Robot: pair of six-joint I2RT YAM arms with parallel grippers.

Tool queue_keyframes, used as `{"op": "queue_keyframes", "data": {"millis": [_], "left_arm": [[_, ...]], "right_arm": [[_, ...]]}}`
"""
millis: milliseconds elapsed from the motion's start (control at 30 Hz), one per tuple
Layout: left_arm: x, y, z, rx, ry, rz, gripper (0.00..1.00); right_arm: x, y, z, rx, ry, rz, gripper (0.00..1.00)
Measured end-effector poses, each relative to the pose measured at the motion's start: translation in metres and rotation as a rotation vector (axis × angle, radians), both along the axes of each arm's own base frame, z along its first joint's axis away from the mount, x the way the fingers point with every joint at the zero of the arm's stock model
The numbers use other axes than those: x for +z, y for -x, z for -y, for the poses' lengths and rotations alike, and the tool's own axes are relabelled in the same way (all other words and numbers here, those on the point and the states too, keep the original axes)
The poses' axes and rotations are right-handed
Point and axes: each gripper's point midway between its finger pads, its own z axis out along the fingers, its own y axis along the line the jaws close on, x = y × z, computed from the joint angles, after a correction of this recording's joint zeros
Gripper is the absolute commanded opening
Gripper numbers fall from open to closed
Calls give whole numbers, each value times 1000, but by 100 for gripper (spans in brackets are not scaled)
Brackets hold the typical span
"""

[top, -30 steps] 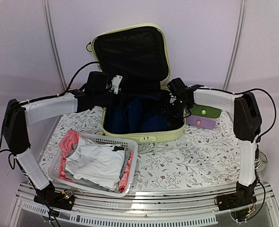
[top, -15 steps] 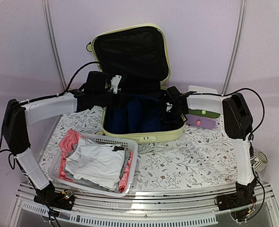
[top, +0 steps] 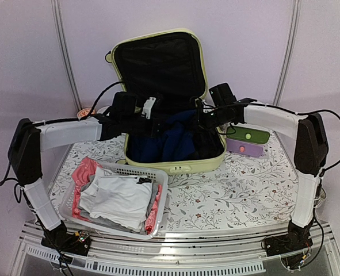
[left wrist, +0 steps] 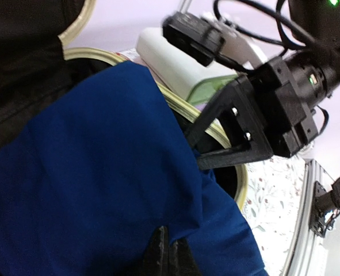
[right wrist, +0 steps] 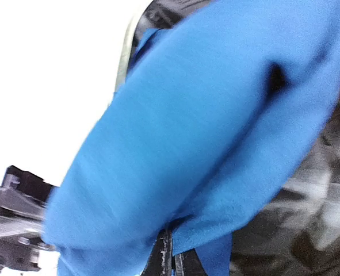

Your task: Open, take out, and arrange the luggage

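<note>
Arranging the blue garment point(left wrist: 100, 172) inside the luggage point(top: 175, 167) looks like the step in hand. The pale yellow-green hard-shell case lies open at the far middle of the table, with its black-lined lid point(top: 158, 63) standing upright towards the back wall. Both arms reach in over the tub from either side.

The left gripper point(left wrist: 165, 253) is closed tight on a fold of the blue cloth. The right gripper point(right wrist: 165, 253) is likewise pinched shut on the same fabric, which bulges over its fingers. Between the two holds the garment hangs in a soft, matte drape, thick like fleece or jersey, with rounded folds and no stiffness.

The next move probably calls for both grippers to open and let go of the cloth inside the case. It would then stay there, while to the near left a white slatted basket point(top: 158, 178) already holds a folded white garment point(top: 121, 198) over pink cloth point(top: 84, 172). How much of the blue piece lies tucked in the tub cannot be told.

A small box with green and purple drawers point(top: 247, 142) stands just right of the case on the floral tablecloth point(top: 233, 190).
</note>
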Motion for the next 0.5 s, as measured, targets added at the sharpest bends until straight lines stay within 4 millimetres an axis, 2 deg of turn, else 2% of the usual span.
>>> {"op": "queue_keyframes", "data": {"millis": [133,233,300,433,500], "left_arm": [[-6,6,9,-33,17,-29,17],[-3,9,13,-52,35,-32,21],[-4,10,15,-61,41,-35,19],[-10,11,17,-62,45,-48,7],[-13,11,17,-55,48,-61,0]], "right_arm": [[5,3,-8,22,-68,-25,5],[7,4,-12,25,-110,-38,14],[8,5,-15,27,-136,-47,22],[2,7,-18,29,-177,-64,39],[-4,11,-18,30,-199,-73,53]]}}
